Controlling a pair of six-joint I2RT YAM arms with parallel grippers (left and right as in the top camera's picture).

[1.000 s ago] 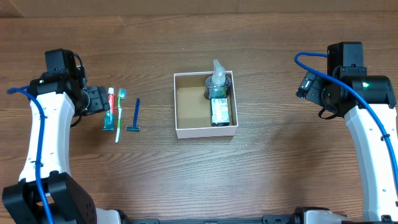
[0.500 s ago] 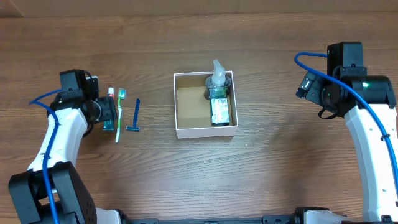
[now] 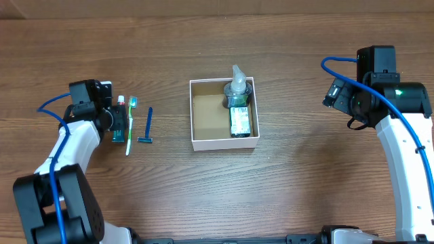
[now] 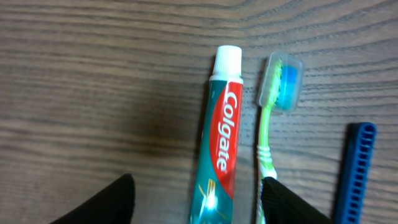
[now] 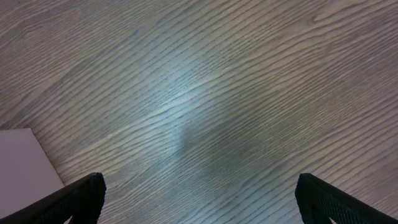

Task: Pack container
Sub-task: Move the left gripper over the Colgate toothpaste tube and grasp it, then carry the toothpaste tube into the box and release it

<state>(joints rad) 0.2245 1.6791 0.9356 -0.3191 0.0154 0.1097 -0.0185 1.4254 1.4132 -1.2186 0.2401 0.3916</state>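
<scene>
Tabletop (image 3: 291,183) centre holds the container (image 3: 203,115) (a bottle (image 3: 239,118) lies inside). Right gripper (image 5: 199,199) hangs spread near the right edge; left gripper (image 4: 199,194), jaws apart, straddles the toothpaste (image 4: 219,143) near the left edge, beside toothbrush (image 4: 267,140) and razor (image 4: 354,168).

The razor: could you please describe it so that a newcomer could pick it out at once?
Find the white box in the middle of the table, then look left to three slim items lying side by side. The razor is the one nearest the box, right of the toothbrush and toothpaste; it alone is dark blue all over.
</scene>
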